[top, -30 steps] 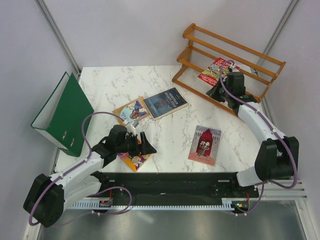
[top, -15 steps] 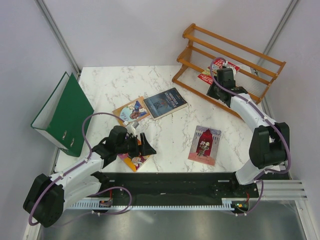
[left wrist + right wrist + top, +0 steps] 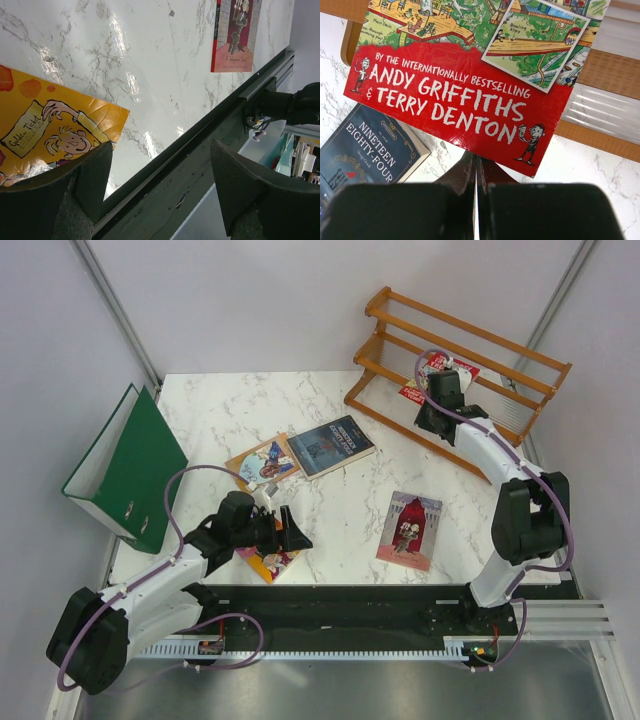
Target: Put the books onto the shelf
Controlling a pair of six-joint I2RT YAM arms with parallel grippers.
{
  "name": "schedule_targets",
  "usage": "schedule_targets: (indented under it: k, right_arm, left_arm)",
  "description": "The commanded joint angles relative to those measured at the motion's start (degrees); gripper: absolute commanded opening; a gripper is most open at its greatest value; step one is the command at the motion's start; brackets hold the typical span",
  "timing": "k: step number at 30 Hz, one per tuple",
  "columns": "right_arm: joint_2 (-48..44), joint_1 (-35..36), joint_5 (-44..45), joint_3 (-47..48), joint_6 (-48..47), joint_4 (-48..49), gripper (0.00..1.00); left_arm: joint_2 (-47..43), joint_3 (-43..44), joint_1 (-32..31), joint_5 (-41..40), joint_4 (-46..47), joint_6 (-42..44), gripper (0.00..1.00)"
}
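binder: a green ring binder (image 3: pixel 135 465) is stood on edge at the table's left rim, covers splayed | table: a white marble-patterned table (image 3: pixel 230 415) is seen | near edge: a black rail (image 3: pixel 350 605) is fixed along it, with a white slotted cable duct (image 3: pixel 330 650) laid just beyond | surround: grey wall panels (image 3: pixel 250 300) are set behind

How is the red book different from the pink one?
The red book rests on the shelf against the shut right gripper; the pink book lies flat on the table, untouched. The red book has busy cartoons; the pink book shows dark figures. Both are thin paperbacks.
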Motion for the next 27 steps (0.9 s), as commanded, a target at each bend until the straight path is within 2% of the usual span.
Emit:
schedule_targets:
  k: [1, 9, 12, 14, 19, 20, 22, 23, 26, 27]
  right_arm:
    - [0.8, 0.1, 2.7, 3.4, -0.7, 0.3, 0.0]
    - [2.1, 0.1, 3.2, 5.7, -1.9, 0.1, 0.0]
    - [0.6, 0.1, 0.9, 4.7, -2.7, 0.4, 0.0]
    - [-1.0, 0.1, -0.1, 2.0, -2.8, 1.1, 0.0]
    - [-11.8, 0.1, -3.8, -10.1, -1.4, 2.5, 0.07]
    - [-15.7, 0.1, -4.4, -12.2, -0.5, 2.5, 0.27]
    - [-19.8, 0.1, -4.5, -18.3, 0.9, 0.9, 0.46]
    - [-23.9, 0.0, -3.9, -20.2, 2.7, -0.3, 0.61]
    - [-30.6, -0.4, -3.9, -27.0, 4.1, -5.0, 0.72]
    - [-31.8, -0.8, -4.1, -29.6, 4.4, -7.9, 0.73]
  left_arm:
    - [-0.7, -0.1, -0.2, 1.2, 1.1, -0.5, 0.85]
    - [-0.3, 0.5, -0.2, 1.4, 1.1, -0.2, 0.85]
    - [-0.3, 0.4, -0.3, 2.0, 1.1, 0.2, 0.85]
    - [-0.3, 0.6, -0.4, 2.1, 1.2, 0.3, 0.85]
    - [0.5, 3.5, -2.4, 0.3, 1.0, 0.1, 0.86]
    - [1.7, 4.2, -2.8, -1.1, 1.1, 0.1, 0.86]
    - [4.2, 7.0, -4.1, -2.0, 1.8, 0.0, 0.87]
    - [5.6, 7.9, -4.7, -2.2, 2.4, 0.0, 0.88]
    - [13.7, 12.3, -7.6, -2.5, 5.2, -0.1, 0.88]
    - [17.7, 13.4, -8.4, -2.5, 6.8, -0.6, 0.88]
